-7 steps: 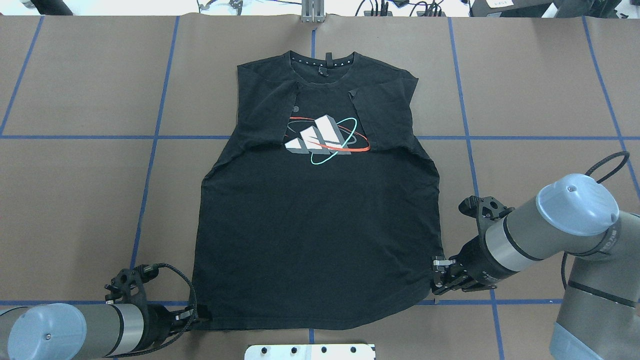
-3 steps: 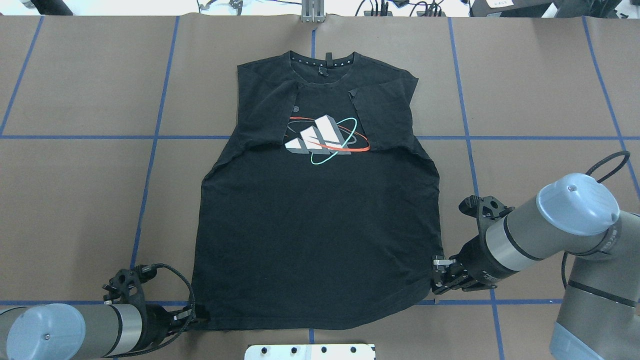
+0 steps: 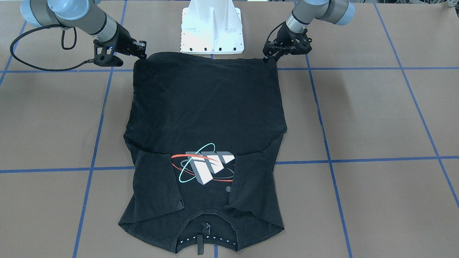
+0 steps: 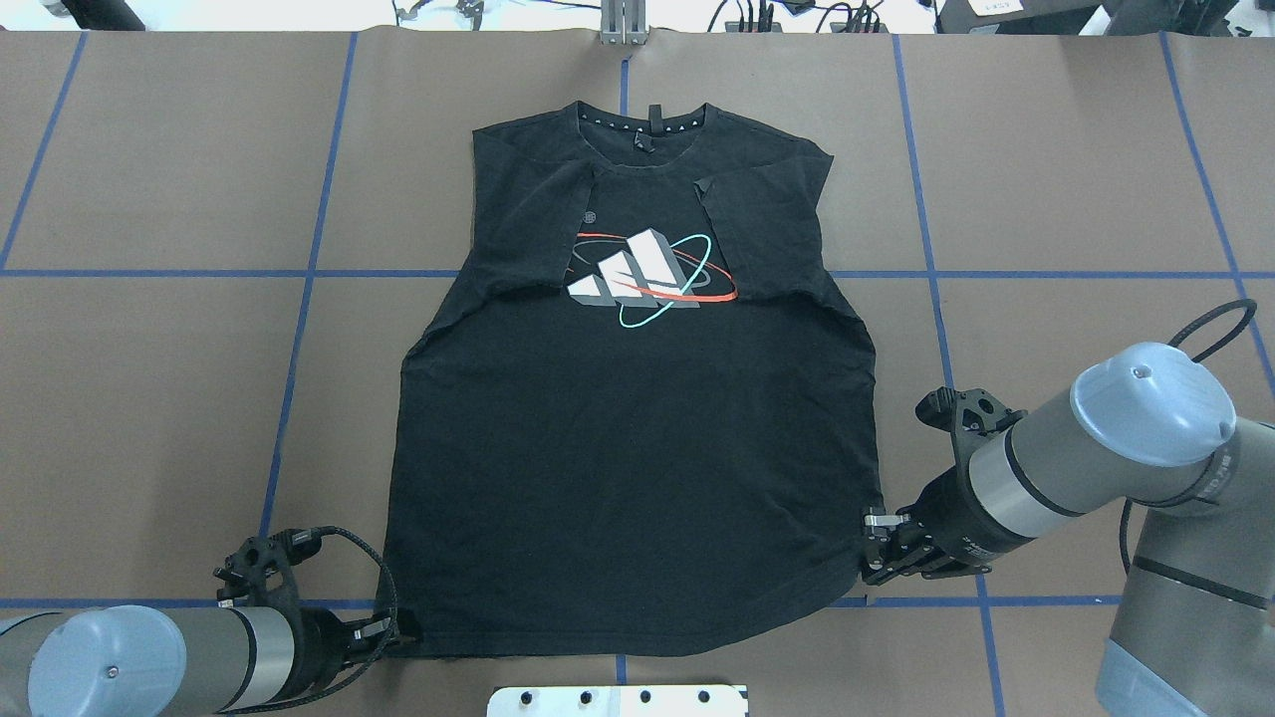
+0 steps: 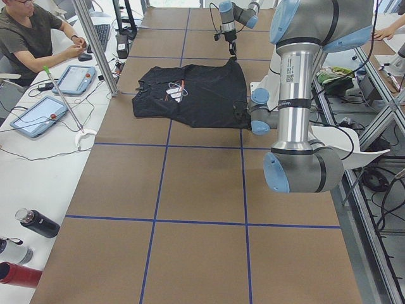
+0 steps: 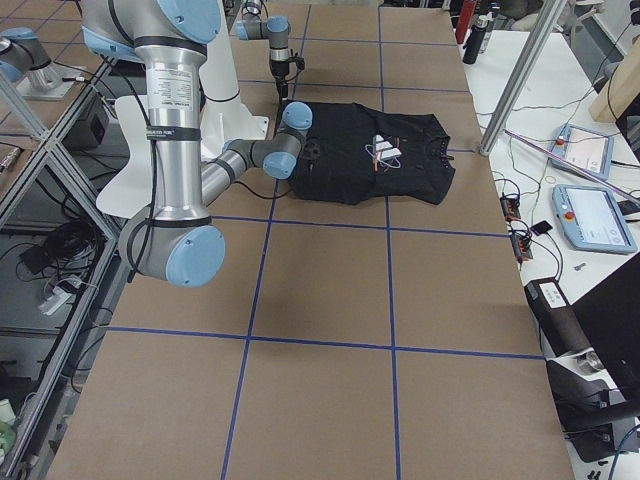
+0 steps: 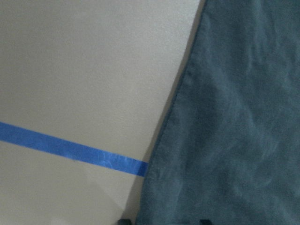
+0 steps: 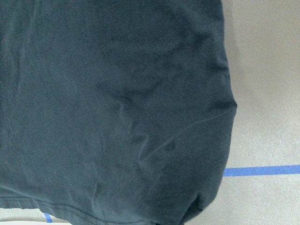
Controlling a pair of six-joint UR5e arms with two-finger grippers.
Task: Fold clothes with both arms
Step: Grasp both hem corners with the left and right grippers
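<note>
The black T-shirt (image 4: 637, 438) lies flat on the table with the logo print (image 4: 647, 277) up and both sleeves folded inward. Its collar is at the far side and its hem is near the robot. My left gripper (image 4: 396, 629) is low at the hem's left corner. In the left wrist view two dark fingertips (image 7: 124, 221) show apart at the shirt's edge (image 7: 225, 140), so it looks open. My right gripper (image 4: 867, 548) sits at the hem's right corner, jaws closed on the cloth. The right wrist view shows only that corner of the cloth (image 8: 117, 117). In the front view the left gripper (image 3: 267, 57) and right gripper (image 3: 142, 53) flank the hem.
Brown table cover with blue tape grid lines (image 4: 309, 274). The white pedestal base (image 3: 212, 28) stands just behind the hem. Operators, tablets and bottles are on a side bench (image 5: 44, 114) beyond the shirt's collar end.
My left gripper has stayed at the hem's left corner. The right gripper and the shirt have barely moved.
</note>
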